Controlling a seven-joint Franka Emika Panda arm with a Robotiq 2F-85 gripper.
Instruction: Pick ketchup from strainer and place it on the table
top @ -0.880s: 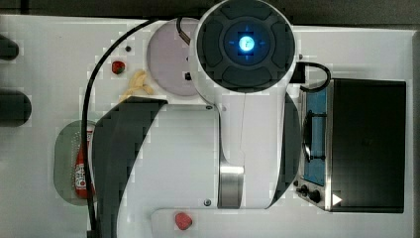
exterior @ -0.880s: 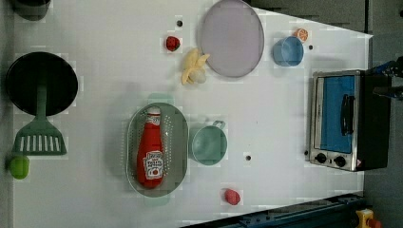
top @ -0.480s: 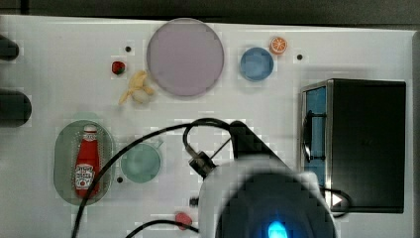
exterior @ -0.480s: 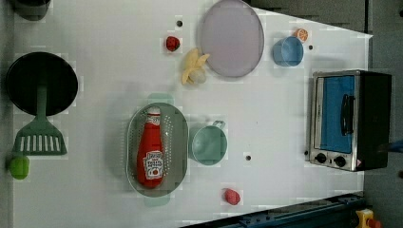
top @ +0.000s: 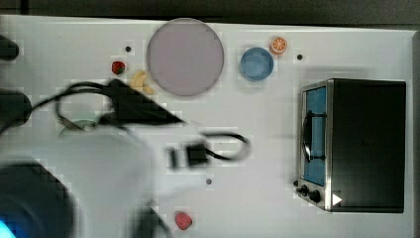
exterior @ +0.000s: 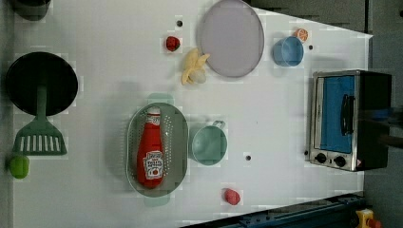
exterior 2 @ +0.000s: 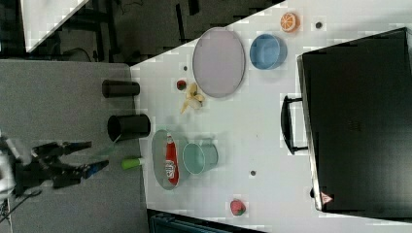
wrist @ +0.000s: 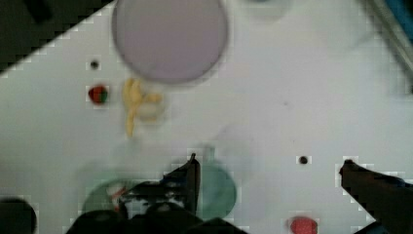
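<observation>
Tool (wrist: 268, 168): wide apart, holding nothing, above the desk (exterior: 266, 118).
Ketchup (exterior: 150, 148): lying lengthwise in the strainer (exterior: 180, 142), cap toward the left view's top.
Cup (exterior: 208, 145): just beside the strainer, on the left view's right.
Strawberry (exterior: 231, 195): near the plate.

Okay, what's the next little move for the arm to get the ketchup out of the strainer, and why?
Probably shift until the gripper is centred over the ketchup, then descend. The bottle lies flat in the strainer, untouched, and the wrist view shows the open fingers above the green cup beside it.
</observation>
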